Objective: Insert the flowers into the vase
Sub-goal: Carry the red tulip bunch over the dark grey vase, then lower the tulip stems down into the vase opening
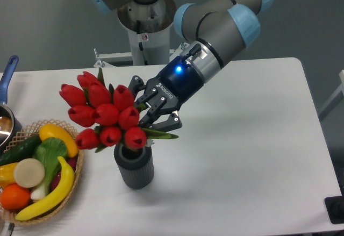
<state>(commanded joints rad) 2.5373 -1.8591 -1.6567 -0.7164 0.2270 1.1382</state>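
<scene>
The end effector is clamped on the stems of the red tulip bunch. The buds extend to its left, tilted, above the ribbed dark grey vase, which stands upright on the white surface directly below the end effector.

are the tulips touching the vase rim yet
Cannot tell. In the fixed camera view the lowest buds of the tulips, held by the gripper, overlap the rim of the vase, hiding any contact or gap.
</scene>
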